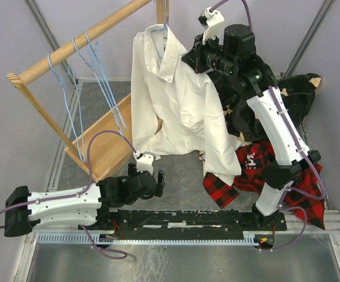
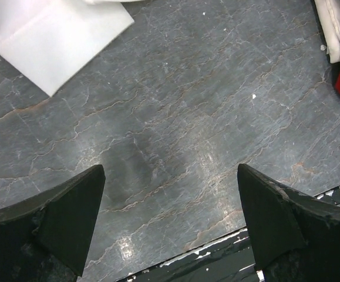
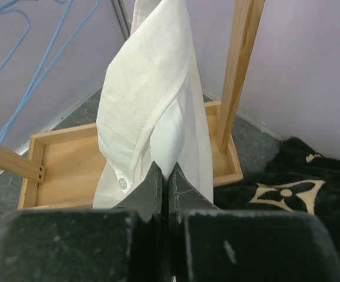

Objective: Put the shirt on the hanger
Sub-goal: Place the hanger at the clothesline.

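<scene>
Right claw (image 3: 164, 179): narrowed to a thin slit, tips pinching a fold of the shirt (image 3: 149, 88) beside a collar button.
Right claw, top view (image 1: 195, 59): raised high at the shirt's (image 1: 178, 100) shoulder edge, beside the collar.
Left claw (image 2: 170, 217): wide, holding nothing, both fingers (image 2: 70, 217) over bare grey table (image 2: 175, 117).
Left claw, top view (image 1: 155, 176): low, near the shirt's lower hem, not touching it.
Shirt: hanging from the rack's rail (image 1: 81, 41), collar up, body and one sleeve draped down to the table.
Hanger (image 1: 165, 24): a bit of blue hook shows above the collar, and a part inside the open collar; the rest is hidden by cloth.
Spare hangers (image 1: 84, 82): three on the rail, left of the shirt.
Rack base (image 1: 108, 141): wooden tray partly under the shirt.
Plaid (image 1: 252, 170): on the table beneath the right arm, touching the sleeve end.
Blanket (image 3: 287, 191): black, beside the rack base.
</scene>
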Available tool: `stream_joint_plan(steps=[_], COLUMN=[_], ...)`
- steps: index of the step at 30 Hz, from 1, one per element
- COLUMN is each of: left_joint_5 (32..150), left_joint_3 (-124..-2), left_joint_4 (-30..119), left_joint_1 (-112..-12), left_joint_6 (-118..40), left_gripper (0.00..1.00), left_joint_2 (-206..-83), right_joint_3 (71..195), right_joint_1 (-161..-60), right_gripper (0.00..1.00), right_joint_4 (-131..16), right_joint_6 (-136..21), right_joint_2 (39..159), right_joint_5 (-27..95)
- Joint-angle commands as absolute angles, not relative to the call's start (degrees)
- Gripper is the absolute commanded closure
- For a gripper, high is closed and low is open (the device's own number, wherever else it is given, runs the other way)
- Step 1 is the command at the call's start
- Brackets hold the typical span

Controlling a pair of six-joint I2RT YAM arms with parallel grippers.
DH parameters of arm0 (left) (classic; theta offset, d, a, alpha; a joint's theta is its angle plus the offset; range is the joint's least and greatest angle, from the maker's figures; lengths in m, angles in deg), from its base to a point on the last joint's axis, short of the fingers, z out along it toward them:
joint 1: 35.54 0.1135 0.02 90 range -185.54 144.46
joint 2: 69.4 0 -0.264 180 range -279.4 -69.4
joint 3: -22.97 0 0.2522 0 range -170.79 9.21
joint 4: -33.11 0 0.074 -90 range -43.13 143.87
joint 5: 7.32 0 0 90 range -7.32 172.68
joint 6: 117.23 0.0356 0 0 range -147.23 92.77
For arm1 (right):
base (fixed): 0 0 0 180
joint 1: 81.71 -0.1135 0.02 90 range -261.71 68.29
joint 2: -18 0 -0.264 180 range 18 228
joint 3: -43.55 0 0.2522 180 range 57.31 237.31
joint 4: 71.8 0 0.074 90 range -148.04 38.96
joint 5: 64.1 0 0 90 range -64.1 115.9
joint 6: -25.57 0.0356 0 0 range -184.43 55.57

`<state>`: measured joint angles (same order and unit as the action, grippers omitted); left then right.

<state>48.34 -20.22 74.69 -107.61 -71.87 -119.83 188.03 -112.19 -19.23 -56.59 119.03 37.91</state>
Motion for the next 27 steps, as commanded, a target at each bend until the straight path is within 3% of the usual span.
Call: stream_joint_plan(steps=[1, 14, 27], left_joint_5=[46.6, 48.6, 49.5], left_joint_3=[-24.2, -30.6, -29.8], left_joint_4=[75.1, 78.7, 78.5], left_joint_1=[-107.5, -107.5, -107.5], left_joint_6=[-68.9, -60.8, -61.5], left_gripper=[0.01, 0.03, 0.05], left_joint_2=[-118.9, -124.0, -123.3], right_joint_3=[190.4, 200.7, 192.4], right_joint_1=[-111.6, -111.6, -111.7], right_gripper=[1.00, 1.00, 1.00], right_joint_4=[-28.9, -29.0, -34.6], right_joint_6=[-54.3, -59.4, -60.3], right_joint_2=[120.3, 130.9, 123.7], right_joint_5=[41.4, 45.7, 44.1])
